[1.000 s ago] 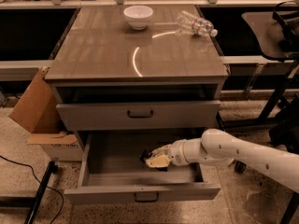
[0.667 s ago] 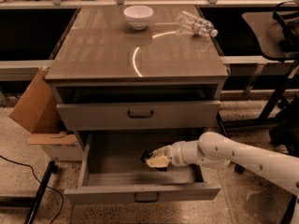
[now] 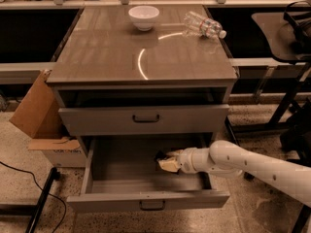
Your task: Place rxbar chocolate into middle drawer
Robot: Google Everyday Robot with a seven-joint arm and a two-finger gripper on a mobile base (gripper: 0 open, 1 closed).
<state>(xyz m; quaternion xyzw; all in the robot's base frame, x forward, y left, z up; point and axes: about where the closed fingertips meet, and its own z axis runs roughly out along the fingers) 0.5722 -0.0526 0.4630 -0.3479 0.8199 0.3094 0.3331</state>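
Low in the view, the middle drawer (image 3: 112,201) of a grey cabinet (image 3: 228,76), standing wide open. Front panel nearest the camera, small dark handle (image 3: 152,205) at its centre, bare grey floor showing inside. Above it, a like upper drawer front (image 3: 97,120), shut flush. Over that, a dark recess (image 3: 146,97) just under the cabinet top.

Reaching in from the right, a white arm (image 3: 252,166), crossing over the drawer's right wall. At its end the gripper (image 3: 166,163), pale yellowish, inside the drawer, right of centre and about mid-depth, low over the floor. At its tip, on the upper-left side, the rxbar chocolate (image 3: 159,156) — a small dark shape, touching the gripper and well within the drawer's walls. Gripper's opening: impossible to make out. Equally impossible to say whether clamped on the bar or merely against it, and whether resting on the drawer floor or just above.

On the cabinet top (image 3: 97,57), a white bowl (image 3: 144,17), upright, near the back edge. At the back right corner, a clear plastic bottle (image 3: 203,27) on its side, cap end pointing right — well apart from the bowl. In front of both, a curved streak of reflected light.

Left of the cabinet, an open cardboard box (image 3: 36,110), close beside the cabinet. At bottom left, a dark cable (image 3: 19,174) and a black stand leg (image 3: 41,203) on the speckled floor. At the right edge, a dark chair (image 3: 286,33).
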